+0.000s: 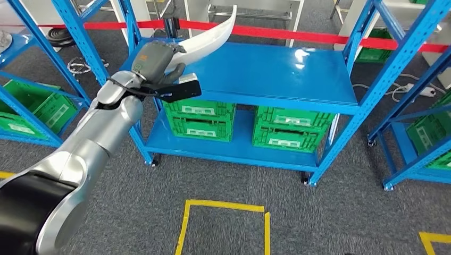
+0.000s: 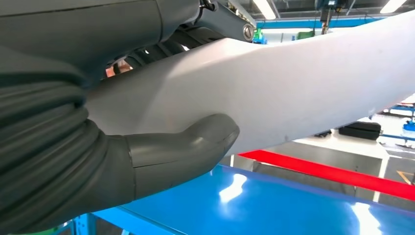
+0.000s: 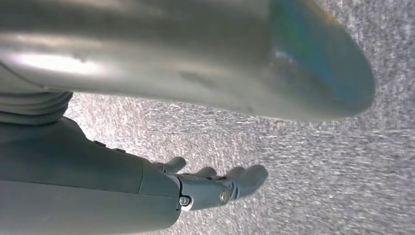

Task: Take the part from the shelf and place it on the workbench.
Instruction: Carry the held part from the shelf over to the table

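Head view: long white curved part, tapering.

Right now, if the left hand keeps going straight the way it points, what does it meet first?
Probably nothing close. The left hand grips the white part above the blue shelf top and points out past its back edge. The red barrier tape lies beyond, but depth is unclear.

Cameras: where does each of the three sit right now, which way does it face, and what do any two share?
Head view: high on the body, looking down at the blue shelf; left arm and left hand gripping the white part.
Left wrist view: behind that hand; thumb under the part.
Right wrist view: faces carpet; right hand hangs.
Head and left wrist share part and shelf.
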`<state>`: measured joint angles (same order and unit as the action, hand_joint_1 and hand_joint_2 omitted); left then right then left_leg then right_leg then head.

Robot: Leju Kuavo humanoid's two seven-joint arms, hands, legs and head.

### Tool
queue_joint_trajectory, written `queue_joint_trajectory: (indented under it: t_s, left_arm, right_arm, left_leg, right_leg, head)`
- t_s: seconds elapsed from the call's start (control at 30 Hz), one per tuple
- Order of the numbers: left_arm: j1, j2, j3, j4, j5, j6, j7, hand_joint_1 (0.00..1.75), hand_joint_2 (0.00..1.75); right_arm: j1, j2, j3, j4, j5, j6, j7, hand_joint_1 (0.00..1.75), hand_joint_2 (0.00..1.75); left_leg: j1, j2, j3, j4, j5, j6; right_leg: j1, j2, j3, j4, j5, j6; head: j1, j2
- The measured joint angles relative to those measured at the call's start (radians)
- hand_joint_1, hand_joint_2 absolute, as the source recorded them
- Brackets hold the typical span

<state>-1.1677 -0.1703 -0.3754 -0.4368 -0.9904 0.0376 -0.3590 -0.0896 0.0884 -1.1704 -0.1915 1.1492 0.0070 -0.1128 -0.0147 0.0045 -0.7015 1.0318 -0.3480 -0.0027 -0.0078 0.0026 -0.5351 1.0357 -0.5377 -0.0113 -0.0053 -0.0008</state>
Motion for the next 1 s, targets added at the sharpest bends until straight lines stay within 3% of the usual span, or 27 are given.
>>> queue_joint_trajectory:
  t_s: [0.03,0.07,0.13,0.17,0.23,0.33,0.37,0.4,0.47,0.5,0.57,0.63,0.7,0.73,0.77,0.8,0.83,0.9,0.93,1.0]
  left_arm:
    - [0.0,0.003,0.0,0.002,0.003,-0.001,-0.002,1.75,1.75]
    - [0.0,0.005,0.0,0.004,0.005,-0.002,-0.004,1.75,1.75]
    - [0.0,0.008,0.0,0.008,0.009,-0.004,-0.007,1.75,1.75]
    - [0.001,0.008,0.0,0.009,0.009,-0.005,-0.007,1.75,1.75]
    - [0.001,0.009,-0.001,0.01,0.01,-0.005,-0.008,1.75,1.75]
    - [0.002,0.009,-0.002,0.012,0.011,-0.007,-0.009,1.75,1.75]
    - [0.003,0.007,-0.003,0.013,0.013,-0.009,-0.009,1.75,1.75]
    - [0.002,0.005,-0.005,0.013,0.015,-0.012,-0.009,1.75,1.75]
    - [-0.002,-0.003,-0.007,0.01,0.019,-0.017,-0.01,1.75,1.75]
    - [-0.005,-0.006,-0.008,0.009,0.02,-0.018,-0.01,1.75,1.75]
    - [-0.006,-0.008,-0.008,0.009,0.027,-0.023,-0.016,1.75,1.75]
    - [-0.005,-0.009,-0.008,0.011,0.035,-0.034,-0.026,1.75,1.75]
    - [-0.004,-0.009,-0.009,0.01,0.039,-0.045,-0.036,1.75,1.75]
    - [-0.004,-0.009,-0.011,0.01,0.04,-0.05,-0.039,1.75,1.75]
    - [-0.002,-0.008,-0.014,0.01,0.041,-0.056,-0.042,1.75,1.75]
    - [0.0,-0.007,-0.017,0.01,0.043,-0.06,-0.045,1.75,1.75]
    - [0.002,-0.005,-0.02,0.01,0.046,-0.065,-0.048,1.75,1.75]
    - [0.002,-0.001,-0.023,0.007,0.052,-0.07,-0.052,1.75,1.75]
    - [0.0,0.001,-0.023,0.006,0.054,-0.072,-0.054,1.75,1.75]
    - [-0.002,0.002,-0.025,0.003,0.059,-0.074,-0.058,1.75,1.75]
  right_arm:
    - [0.0,0.002,0.0,0.0,0.0,-0.002,-0.001,0.0,0.0]
    - [0.0,0.004,0.0,0.0,0.0,-0.005,-0.002,0.0,0.0]
    - [0.0,0.007,0.0,0.0,-0.001,-0.01,-0.003,0.0,0.0]
    - [0.0,0.007,0.0,0.0,-0.002,-0.012,-0.003,0.0,0.0]
    - [0.001,0.008,0.0,0.0,-0.002,-0.012,-0.003,0.0,0.0]
    - [0.001,0.008,0.0,0.0,-0.003,-0.013,-0.003,0.0,0.0]
    - [0.001,0.008,0.0,0.0,-0.004,-0.013,-0.004,0.0,0.0]
    - [0.001,0.008,0.0,0.0,-0.006,-0.013,-0.006,0.0,0.0]
    - [0.001,0.009,0.0,0.0,-0.007,-0.013,-0.011,0.0,0.0]
    - [0.001,0.009,0.0,0.0,-0.007,-0.012,-0.014,0.0,0.0]
    - [0.002,0.012,0.0,0.0,-0.006,-0.011,-0.017,0.0,0.0]
    - [0.006,0.015,0.0,0.0,-0.003,-0.009,-0.018,0.0,0.0]
    - [0.007,0.016,0.0,0.0,0.0,-0.008,-0.016,0.0,0.0]
    - [0.007,0.016,0.0,0.0,0.001,-0.008,-0.014,0.0,0.0]
    - [0.006,0.016,0.0,0.0,0.003,-0.008,-0.012,0.0,0.0]
    - [0.007,0.016,0.0,0.0,0.005,-0.008,-0.009,0.0,0.0]
    - [0.007,0.016,0.0,0.0,0.007,-0.009,-0.008,0.0,0.0]
    - [0.006,0.016,0.0,0.0,0.01,-0.012,-0.007,0.0,0.0]
    - [0.005,0.016,0.0,0.0,0.011,-0.014,-0.007,0.0,0.0]
    - [0.005,0.017,0.0,0.0,0.013,-0.017,-0.009,0.0,0.0]
  left_leg:
    - [0.001,-0.002,-0.007,0.007,-0.015,-0.006]
    - [0.002,-0.003,-0.017,0.028,-0.048,-0.013]
    - [0.008,-0.005,-0.041,0.125,-0.153,-0.026]
    - [0.011,-0.005,-0.048,0.171,-0.19,-0.03]
    - [0.014,-0.004,-0.055,0.219,-0.219,-0.034]
    - [0.015,-0.004,-0.057,0.257,-0.224,-0.036]
    - [0.018,-0.004,-0.03,0.256,-0.202,-0.038]
    - [0.019,-0.005,0.033,0.203,-0.196,-0.036]
    - [0.015,-0.008,0.156,0.051,-0.181,-0.022]
    - [0.01,-0.009,0.189,-0.006,-0.194,-0.011]
    - [0.008,-0.007,0.183,-0.023,-0.178,0.01]
    - [0.01,-0.003,0.172,-0.03,-0.155,0.027]
    - [0.008,-0.002,0.15,-0.028,-0.135,0.033]
    - [0.007,-0.002,0.138,-0.027,-0.126,0.034]
    - [0.006,-0.002,0.125,-0.024,-0.118,0.033]
    - [0.006,-0.002,0.114,-0.021,-0.112,0.032]
    - [0.007,-0.002,0.104,-0.016,-0.107,0.029]
    - [0.007,-0.001,0.087,-0.004,-0.102,0.022]
    - [0.006,-0.001,0.082,0.002,-0.101,0.017]
    - [0.002,-0.001,0.077,0.008,-0.099,0.009]
  right_leg:
    - [-0.002,-0.002,-0.008,-0.002,0.014,-0.008]
    - [-0.006,-0.005,-0.019,-0.006,0.029,-0.014]
    - [-0.008,-0.008,-0.046,-0.008,0.058,-0.02]
    - [-0.008,-0.008,-0.057,-0.007,0.067,-0.02]
    - [-0.008,-0.009,-0.068,-0.007,0.076,-0.019]
    - [-0.008,-0.009,-0.08,-0.006,0.085,-0.019]
    - [-0.009,-0.01,-0.098,-0.005,0.099,-0.016]
    - [-0.009,-0.01,-0.121,-0.003,0.118,-0.011]
    - [-0.011,-0.009,-0.157,-0.008,0.161,0.008]
    - [-0.012,-0.008,-0.162,-0.013,0.175,0.019]
    - [-0.019,-0.008,-0.166,-0.017,0.18,0.034]
    - [-0.021,-0.007,-0.185,0.033,0.116,0.042]
    - [-0.019,-0.006,-0.22,0.155,0.018,0.045]
    - [-0.018,-0.005,-0.234,0.216,-0.007,0.047]
    - [-0.018,-0.004,-0.235,0.253,-0.009,0.048]
    - [-0.018,-0.004,-0.22,0.254,0.006,0.048]
    - [-0.018,-0.005,-0.185,0.218,0.029,0.047]
    - [-0.017,-0.005,-0.091,0.091,0.046,0.043]
    - [-0.015,-0.004,-0.06,0.044,0.045,0.037]
    - [-0.012,-0.001,-0.043,0.012,0.039,0.025]
  head:
    - [-0.001,0.0]
    - [-0.002,0.0]
    - [-0.004,0.0]
    - [-0.004,0.0]
    - [-0.004,0.0]
    - [-0.004,0.0]
    - [-0.004,0.0]
    - [-0.004,0.0]
    - [-0.004,0.0]
    - [-0.004,0.0]
    - [-0.005,0.0]
    - [-0.004,0.0]
    - [-0.002,0.0]
    - [-0.002,0.0]
    - [-0.001,0.0]
    - [-0.001,0.0]
    - [-0.001,0.0]
    - [-0.001,0.0]
    - [-0.001,0.0]
    - [0.0,0.0]
